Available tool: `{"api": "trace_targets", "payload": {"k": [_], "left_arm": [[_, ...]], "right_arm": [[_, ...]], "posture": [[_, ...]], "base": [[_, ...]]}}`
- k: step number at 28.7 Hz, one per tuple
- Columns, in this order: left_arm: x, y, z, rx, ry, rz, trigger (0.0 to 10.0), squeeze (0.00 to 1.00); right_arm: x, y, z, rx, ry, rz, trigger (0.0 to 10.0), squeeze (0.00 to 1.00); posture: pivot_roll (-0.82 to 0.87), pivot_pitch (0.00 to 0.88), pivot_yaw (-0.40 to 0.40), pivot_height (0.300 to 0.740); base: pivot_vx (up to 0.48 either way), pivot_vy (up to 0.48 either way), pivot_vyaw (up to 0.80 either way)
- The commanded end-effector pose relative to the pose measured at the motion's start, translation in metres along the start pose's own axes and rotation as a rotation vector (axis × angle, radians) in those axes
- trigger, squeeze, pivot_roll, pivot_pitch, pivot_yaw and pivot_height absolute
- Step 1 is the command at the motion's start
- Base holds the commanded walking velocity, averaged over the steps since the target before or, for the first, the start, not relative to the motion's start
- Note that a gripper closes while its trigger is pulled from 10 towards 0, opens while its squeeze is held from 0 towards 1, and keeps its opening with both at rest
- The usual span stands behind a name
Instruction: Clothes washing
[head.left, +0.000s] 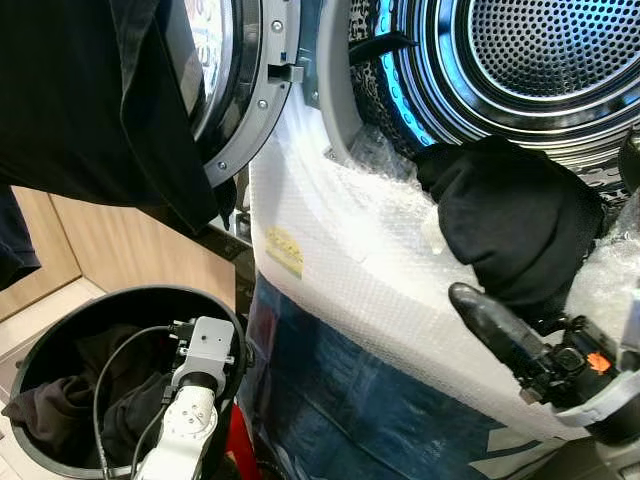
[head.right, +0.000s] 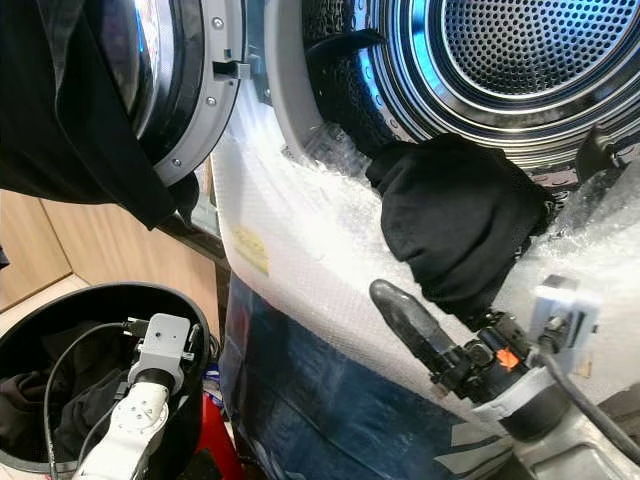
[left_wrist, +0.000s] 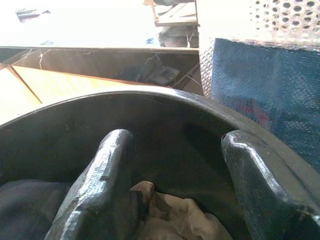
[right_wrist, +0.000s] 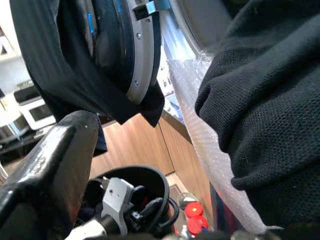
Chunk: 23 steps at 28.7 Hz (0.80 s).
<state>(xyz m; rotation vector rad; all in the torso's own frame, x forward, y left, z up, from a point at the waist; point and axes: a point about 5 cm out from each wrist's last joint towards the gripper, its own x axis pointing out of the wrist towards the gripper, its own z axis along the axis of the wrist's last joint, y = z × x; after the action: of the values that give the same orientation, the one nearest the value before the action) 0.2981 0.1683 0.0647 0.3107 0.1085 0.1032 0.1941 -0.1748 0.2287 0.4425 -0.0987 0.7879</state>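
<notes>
Washer drum (head.left: 545, 50) open ahead | black garment (head.right: 455, 215) draped over its lip | right end effector (head.right: 440, 325) released below garment | left end effector (left_wrist: 170, 190) spread inside laundry basket (head.left: 60, 320) below washer door

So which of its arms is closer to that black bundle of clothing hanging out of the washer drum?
The right. The right gripper is right under the black garment at the drum's opening. The left gripper is down in the black laundry basket on the floor, well away, fingers open.
</notes>
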Motion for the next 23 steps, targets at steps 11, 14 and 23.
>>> {"api": "trace_targets", "payload": {"k": [11,14,23], "left_arm": [[-0.001,-0.013,0.002,-0.033,-0.007,-0.029,10.0,0.0],[-0.001,-0.014,0.003,-0.035,-0.01,-0.03,10.0,0.0],[-0.002,-0.014,0.002,-0.035,-0.011,-0.031,10.0,0.0]], "right_arm": [[-0.002,-0.03,-0.046,0.33,-0.084,-0.245,10.0,0.0],[-0.003,-0.034,-0.054,0.398,-0.117,-0.286,10.0,0.0],[-0.001,-0.032,-0.05,0.361,-0.144,-0.25,3.9,0.0]], "posture": [[-0.03,0.003,-0.136,0.74],[-0.02,0.001,-0.139,0.74],[-0.02,0.0,-0.141,0.74]], "base": [[0.0,0.0,0.0],[0.0,0.0,0.0],[0.0,0.0,0.0]]}}
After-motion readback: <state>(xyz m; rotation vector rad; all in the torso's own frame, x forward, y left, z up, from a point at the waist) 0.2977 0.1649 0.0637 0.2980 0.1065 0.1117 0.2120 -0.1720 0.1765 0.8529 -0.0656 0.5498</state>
